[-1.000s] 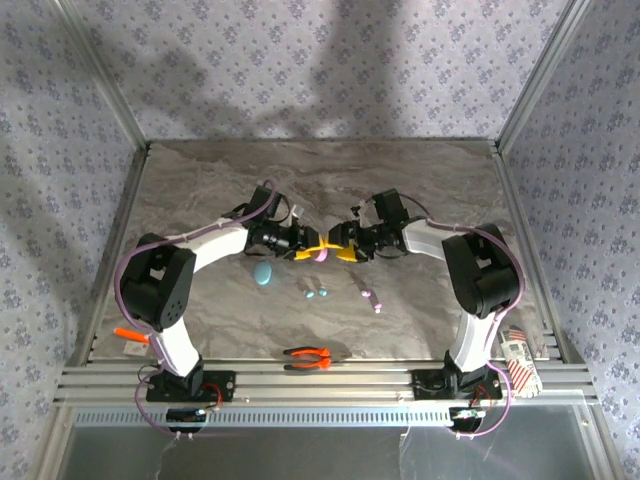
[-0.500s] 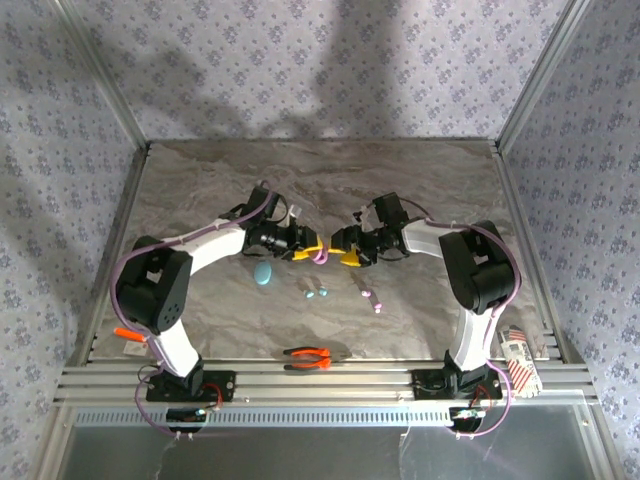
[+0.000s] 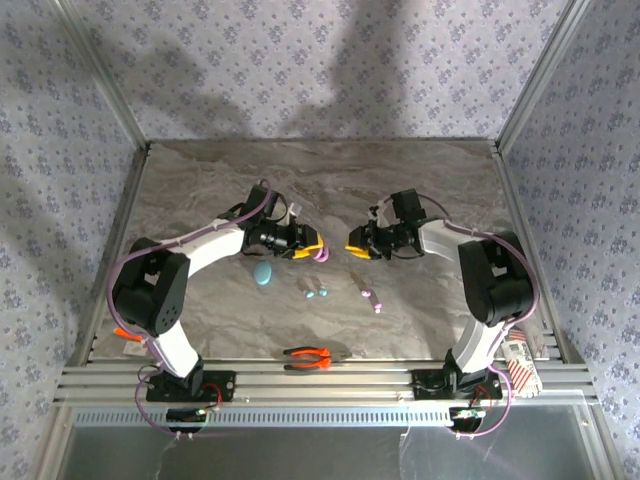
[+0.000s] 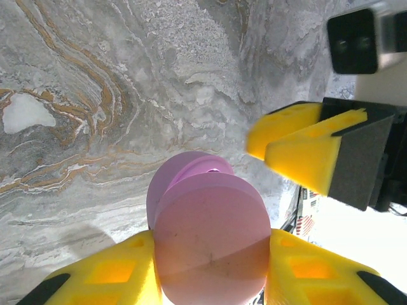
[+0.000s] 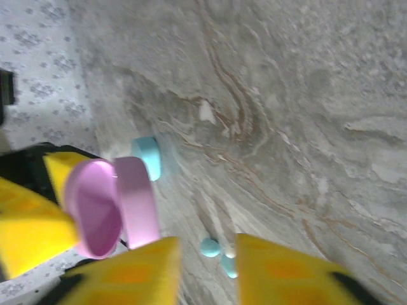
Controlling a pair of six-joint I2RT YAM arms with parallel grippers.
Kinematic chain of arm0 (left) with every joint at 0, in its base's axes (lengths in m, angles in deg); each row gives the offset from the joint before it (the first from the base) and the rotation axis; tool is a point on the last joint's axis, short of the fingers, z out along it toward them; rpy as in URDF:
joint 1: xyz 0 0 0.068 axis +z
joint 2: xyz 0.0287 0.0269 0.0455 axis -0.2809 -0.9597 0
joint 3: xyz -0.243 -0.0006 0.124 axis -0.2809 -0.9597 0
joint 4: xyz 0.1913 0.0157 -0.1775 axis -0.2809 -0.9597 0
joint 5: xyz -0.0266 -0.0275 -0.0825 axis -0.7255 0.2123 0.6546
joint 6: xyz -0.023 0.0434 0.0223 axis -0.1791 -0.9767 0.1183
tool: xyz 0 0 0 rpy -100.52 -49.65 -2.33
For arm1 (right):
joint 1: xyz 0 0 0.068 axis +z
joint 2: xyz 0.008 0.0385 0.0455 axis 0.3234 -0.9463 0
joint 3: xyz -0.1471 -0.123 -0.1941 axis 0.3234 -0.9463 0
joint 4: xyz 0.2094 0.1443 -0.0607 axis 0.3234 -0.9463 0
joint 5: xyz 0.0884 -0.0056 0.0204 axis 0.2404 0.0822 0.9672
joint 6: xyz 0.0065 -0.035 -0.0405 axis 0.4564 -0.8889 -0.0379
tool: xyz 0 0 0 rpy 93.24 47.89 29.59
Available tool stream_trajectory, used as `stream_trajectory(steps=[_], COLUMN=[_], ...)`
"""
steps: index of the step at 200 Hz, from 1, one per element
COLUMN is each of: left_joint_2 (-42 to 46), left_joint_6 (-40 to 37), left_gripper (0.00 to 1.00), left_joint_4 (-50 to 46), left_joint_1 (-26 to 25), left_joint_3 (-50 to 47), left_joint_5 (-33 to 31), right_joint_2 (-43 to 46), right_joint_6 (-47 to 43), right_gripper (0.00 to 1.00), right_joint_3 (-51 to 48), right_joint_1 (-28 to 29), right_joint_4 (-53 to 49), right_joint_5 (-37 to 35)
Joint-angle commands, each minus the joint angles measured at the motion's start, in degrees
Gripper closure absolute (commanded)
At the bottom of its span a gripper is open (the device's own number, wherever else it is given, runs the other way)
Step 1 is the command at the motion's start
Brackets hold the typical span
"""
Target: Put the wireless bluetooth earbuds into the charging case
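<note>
My left gripper (image 3: 312, 245) is shut on the pink charging case (image 3: 321, 254), held above the table with its lid hinged open. In the left wrist view the case (image 4: 210, 238) sits between both yellow fingers (image 4: 114, 273). My right gripper (image 3: 352, 247) hangs just right of the case, apart from it, with a narrow gap and nothing between its jaws. In the right wrist view the open case (image 5: 108, 206) is at the left. Two teal earbuds (image 3: 316, 293) and two pinkish earbuds (image 3: 371, 298) lie on the table. The teal earbuds (image 5: 211, 246) show between my right fingers (image 5: 286, 270).
A teal case (image 3: 263, 272) lies shut on the marble table (image 3: 420, 180), below my left gripper; it also shows in the right wrist view (image 5: 148, 157). Orange-handled pliers (image 3: 307, 355) lie near the front edge. Metal frame posts and patterned walls bound the table.
My right gripper has drawn back to the right, away from the pink case, and its jaws have narrowed. The left gripper keeps the case in place.
</note>
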Motion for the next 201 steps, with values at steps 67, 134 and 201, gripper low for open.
stream_trajectory(steps=[67,134,201], left_joint_2=[-0.50,-1.42,-2.85], left_joint_6=[-0.24,-0.39,0.48], left_gripper=[0.64,0.64,0.65], left_joint_4=[0.58,0.69,1.94], left_joint_1=[-0.15,-0.71,-1.70], left_joint_3=[1.39,1.73,2.58], left_joint_5=[0.53,0.36,0.53], right_joint_2=[-2.35,-1.64,-4.05], right_joint_6=[4.16,5.78,6.21], right_gripper=[1.00,1.00,1.00], right_joint_3=[2.22,2.67,4.04], right_joint_1=[5.60,5.29,6.36], right_joint_4=[4.54,5.73,6.05], right_joint_5=[4.41,4.15,4.79])
